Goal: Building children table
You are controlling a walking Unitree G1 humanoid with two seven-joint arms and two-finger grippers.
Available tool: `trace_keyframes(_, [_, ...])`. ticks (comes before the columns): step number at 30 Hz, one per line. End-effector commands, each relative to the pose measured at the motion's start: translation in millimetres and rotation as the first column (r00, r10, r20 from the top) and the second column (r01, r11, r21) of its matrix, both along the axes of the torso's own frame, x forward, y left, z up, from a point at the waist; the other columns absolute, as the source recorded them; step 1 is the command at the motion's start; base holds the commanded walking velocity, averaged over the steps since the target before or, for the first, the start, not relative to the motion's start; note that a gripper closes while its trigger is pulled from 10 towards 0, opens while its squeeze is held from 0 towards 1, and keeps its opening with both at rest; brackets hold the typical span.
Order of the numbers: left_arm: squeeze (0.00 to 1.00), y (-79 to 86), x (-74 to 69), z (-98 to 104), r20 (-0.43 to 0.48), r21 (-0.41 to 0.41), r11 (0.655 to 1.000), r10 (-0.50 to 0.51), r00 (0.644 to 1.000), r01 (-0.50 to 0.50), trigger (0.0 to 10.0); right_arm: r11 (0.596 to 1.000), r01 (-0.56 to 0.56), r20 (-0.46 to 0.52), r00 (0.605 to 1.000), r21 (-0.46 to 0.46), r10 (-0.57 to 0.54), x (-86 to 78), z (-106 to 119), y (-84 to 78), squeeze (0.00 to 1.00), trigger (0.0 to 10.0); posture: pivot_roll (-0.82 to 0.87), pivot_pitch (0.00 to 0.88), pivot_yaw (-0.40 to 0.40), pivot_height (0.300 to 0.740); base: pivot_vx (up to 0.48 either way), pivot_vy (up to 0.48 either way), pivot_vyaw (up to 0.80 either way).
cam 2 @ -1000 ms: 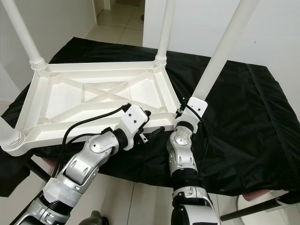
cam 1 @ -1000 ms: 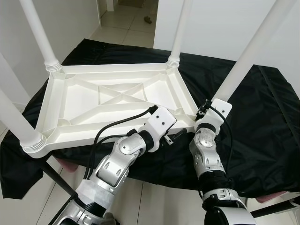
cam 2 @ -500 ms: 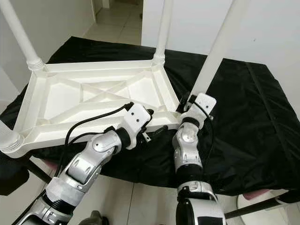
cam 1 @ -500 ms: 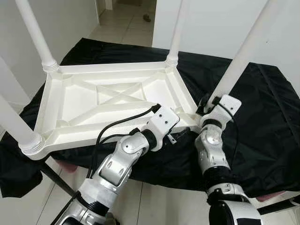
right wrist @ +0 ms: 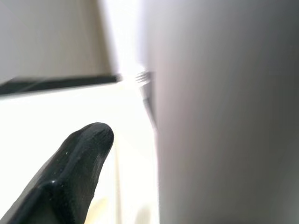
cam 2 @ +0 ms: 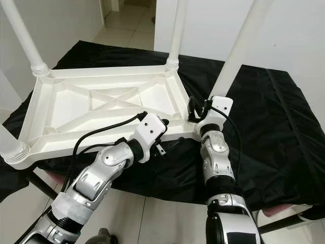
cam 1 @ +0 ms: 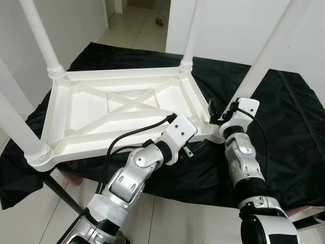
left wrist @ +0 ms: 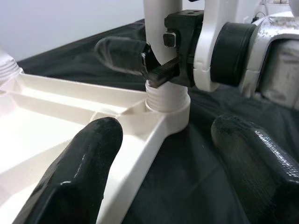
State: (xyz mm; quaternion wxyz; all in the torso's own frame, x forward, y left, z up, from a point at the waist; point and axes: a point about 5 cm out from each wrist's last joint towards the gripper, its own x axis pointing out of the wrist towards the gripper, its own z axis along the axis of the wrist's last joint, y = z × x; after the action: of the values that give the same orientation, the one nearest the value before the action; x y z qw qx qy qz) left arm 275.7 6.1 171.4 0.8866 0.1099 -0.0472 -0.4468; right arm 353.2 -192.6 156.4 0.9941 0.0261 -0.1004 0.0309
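Note:
A white plastic children's table (cam 1: 122, 107) lies upside down on a black cloth (cam 1: 284, 127), its legs pointing up. My right gripper (cam 1: 217, 113) is at the near right corner, open around the base of the near right leg (cam 1: 269, 51) just above its threaded collar (left wrist: 167, 100). In the left wrist view one of its black fingers (left wrist: 119, 52) sticks out past the leg. My left gripper (cam 1: 197, 147) hovers open just below that corner, its fingers (left wrist: 74, 172) wide apart, holding nothing.
Three more legs stand at the other corners, such as the far left leg (cam 1: 43, 40) and the near left leg (cam 1: 18, 127). The cloth-covered stand ends at its front edge, with a dark metal bar (cam 1: 61, 195) beneath. A doorway with tiled floor (cam 1: 137, 20) lies behind.
My right wrist has swung up and round the near right leg's base, from the near side to the right of it. The left gripper has stayed near the corner, open.

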Motion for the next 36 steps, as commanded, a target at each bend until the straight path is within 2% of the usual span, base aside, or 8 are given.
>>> trace_keyframes(1, [0.00, -0.5, -3.8, -2.5, -0.006, 0.028, 0.999, -0.030, 1.000, 0.030, 10.0, 1.000, -0.029, -0.014, 0.999, -0.010, 0.029, -2.8, -2.4, -8.1, 0.00, 10.0, 0.14, 0.022, -0.050, 0.740, 0.000, 0.000, 0.00])
trace_keyframes(14, [0.00, 2.9, -11.9, -9.7, -0.021, 0.077, 0.993, -0.092, 0.996, 0.094, 10.0, 0.896, -0.414, -0.113, 0.910, -0.161, 0.400, -12.6, -4.6, -24.0, 0.00, 10.0, 0.14, 0.019, -0.039, 0.740, 0.000, 0.000, 0.00])
trace_keyframes(15, [0.00, 2.3, -12.2, -9.6, -0.020, 0.077, 0.992, -0.095, 0.995, 0.097, 10.0, 0.882, -0.442, -0.130, 0.896, -0.165, 0.425, -13.0, -6.0, -23.1, 0.00, 8.4, 0.14, 0.018, -0.039, 0.740, 0.000, 0.000, 0.00])
trace_keyframes(16, [0.00, 1.9, -12.4, -9.6, -0.020, 0.078, 0.992, -0.097, 0.995, 0.099, 10.0, 0.870, -0.464, -0.145, 0.884, -0.168, 0.444, -13.4, -7.9, -22.9, 0.00, 4.5, 0.14, 0.016, -0.039, 0.740, 0.000, 0.000, 0.00])
trace_keyframes(20, [0.00, 1.6, -12.4, -9.5, -0.020, 0.079, 0.992, -0.099, 0.995, 0.100, 10.0, 0.864, -0.475, -0.154, 0.878, -0.170, 0.453, -13.5, -9.2, -22.9, 0.00, 4.5, 0.14, 0.016, -0.040, 0.740, 0.000, 0.000, 0.00])
trace_keyframes(21, [0.00, 1.4, -12.4, -9.2, -0.019, 0.080, 0.992, -0.100, 0.995, 0.101, 10.0, 0.856, -0.489, -0.166, 0.870, -0.168, 0.465, -13.5, -10.9, -23.6, 0.00, 0.0, 0.14, 0.013, -0.041, 0.740, 0.000, 0.000, 0.00])
trace_keyframes(31, [0.00, 2.0, -12.2, -8.3, -0.017, 0.083, 0.991, -0.101, 0.995, 0.102, 10.0, 0.838, -0.533, -0.192, 0.840, -0.118, 0.507, -16.6, -20.2, -18.2, 0.00, 0.0, 0.15, 0.012, -0.044, 0.740, 0.000, 0.000, 0.00])
trace_keyframes(36, [0.00, 2.6, -12.6, -9.0, -0.016, 0.083, 0.992, -0.096, 0.995, 0.097, 10.0, 0.919, -0.393, -0.148, 0.912, -0.041, 0.384, -16.9, -22.7, 5.2, 0.00, 0.0, 0.15, 0.005, -0.058, 0.740, 0.000, 0.000, 0.00])
